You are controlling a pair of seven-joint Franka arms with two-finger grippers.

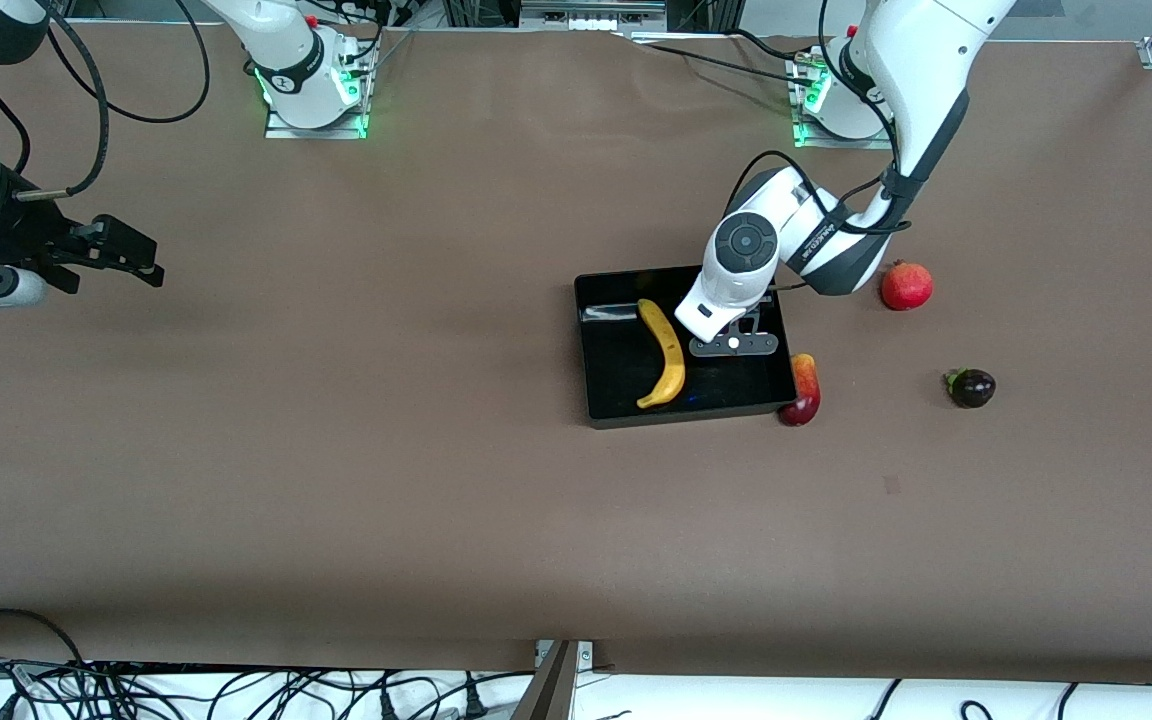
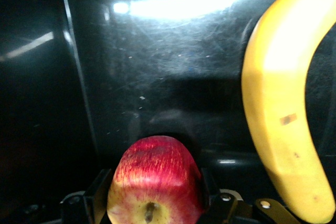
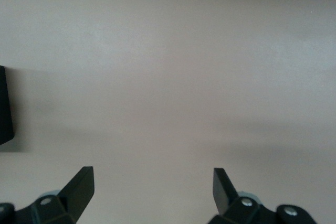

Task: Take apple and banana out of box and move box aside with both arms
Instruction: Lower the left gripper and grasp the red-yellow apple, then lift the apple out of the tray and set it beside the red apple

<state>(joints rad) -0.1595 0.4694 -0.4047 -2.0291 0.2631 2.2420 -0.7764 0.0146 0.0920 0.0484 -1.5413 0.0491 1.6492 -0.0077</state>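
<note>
A glossy black plastic tray (image 1: pixel 626 395) with low upright walls sits on the matte brown tabletop (image 1: pixel 416 480), toward the left arm's end. Inside it lies a long, curved yellow banana (image 1: pixel 664 354) with faint brown specks, its smooth skin catching the light. The left gripper (image 1: pixel 733 343) hangs over the tray beside the banana, its black fingers (image 2: pixel 100 190) clamped on either side of a small round apple (image 2: pixel 155 181), red-streaked with a yellow patch around the stem. The tray floor under the apple is scuffed and shiny, throwing back a bright glare.

Just outside the tray wall, touching it, rests an elongated red and yellow-orange fruit (image 1: pixel 802 390). Farther from the front camera, a round red pomegranate (image 1: pixel 906 285) sits on the tabletop, and a small dark purple fruit with a green cap (image 1: pixel 971 387) lies well apart, toward the left arm's end.

The right arm waits at its own end, its gripper (image 1: pixel 121 250) over bare tabletop, fingers (image 3: pixel 81 187) spread wide with nothing between them.
</note>
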